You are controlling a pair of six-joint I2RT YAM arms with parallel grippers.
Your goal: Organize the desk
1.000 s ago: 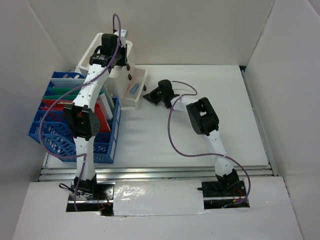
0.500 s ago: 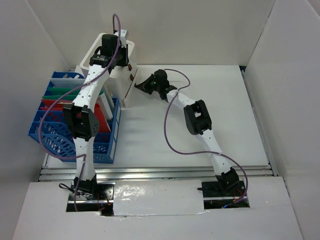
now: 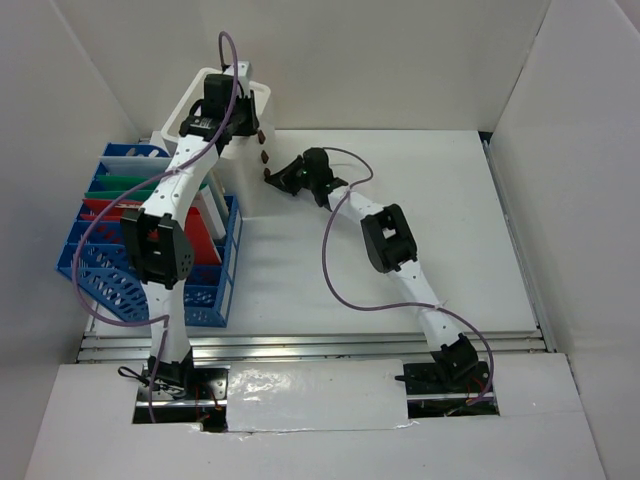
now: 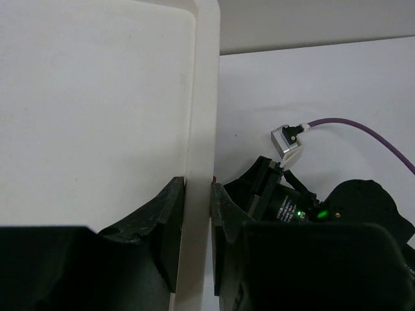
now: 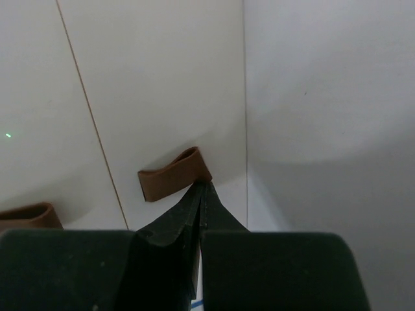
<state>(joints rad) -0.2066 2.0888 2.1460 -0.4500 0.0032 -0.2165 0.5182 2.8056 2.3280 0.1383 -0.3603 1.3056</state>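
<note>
The desk (image 3: 460,230) fills the middle of the overhead view as a flat white tabletop, its silver rail (image 3: 310,346) running across the lower part of the frame. At the upper left stands a white box (image 3: 188,102). The left gripper (image 4: 198,191) clamps the box's upright wall, one finger (image 4: 170,223) pressed on each face. Just right of the box, the right gripper (image 5: 202,189) has its jaws pressed together with nothing between them. Its tip is at the lower edge of a brown knob (image 5: 174,173) on the box's front, and a second knob (image 5: 26,216) sits at the lower left of that wrist view. A blue basket (image 3: 100,268) of folders (image 3: 130,185) occupies the desk's left side.
</note>
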